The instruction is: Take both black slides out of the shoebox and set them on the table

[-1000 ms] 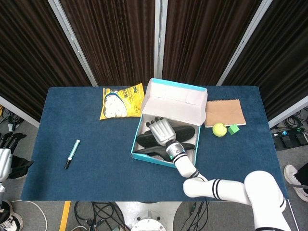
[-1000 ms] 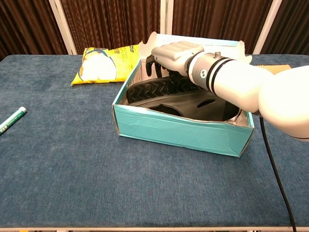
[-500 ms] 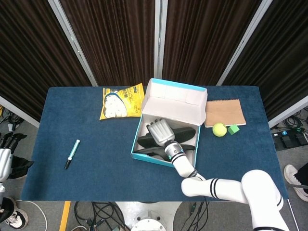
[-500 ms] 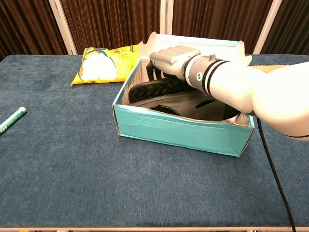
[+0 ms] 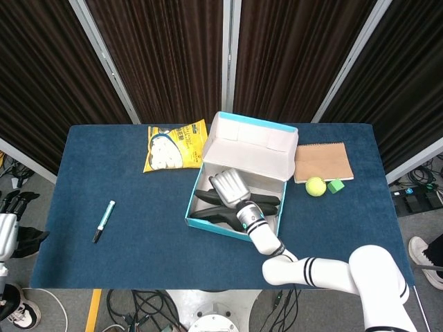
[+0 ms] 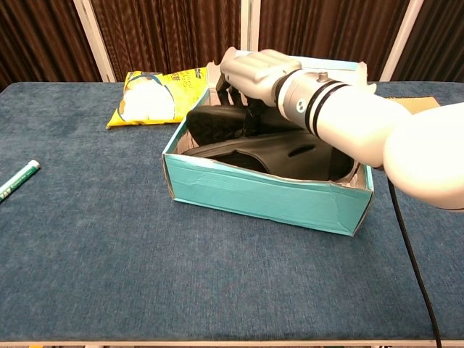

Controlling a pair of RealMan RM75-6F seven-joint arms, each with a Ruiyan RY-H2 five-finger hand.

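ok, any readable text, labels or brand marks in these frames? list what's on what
Yellow snack bag: dark print along its top edge, too small and blurred to read.
Marker: no legible marking.
Shoebox: plain teal wall, no print visible.
Black slides: no brand mark visible.
Notebook: plain brown cover.
Nothing in either view can be quoted as it reads.

The only printing in view is on the yellow snack bag (image 5: pixel 176 145) lying near the far edge of the surface (image 5: pixel 104 173), just left of the shoebox (image 5: pixel 239 173). A dark band of characters runs along the bag's top edge, but it is too small and blurred to read in either view. No readable label shows on the shoebox, the brown notebook (image 5: pixel 322 162) or the marker (image 5: pixel 104 220).
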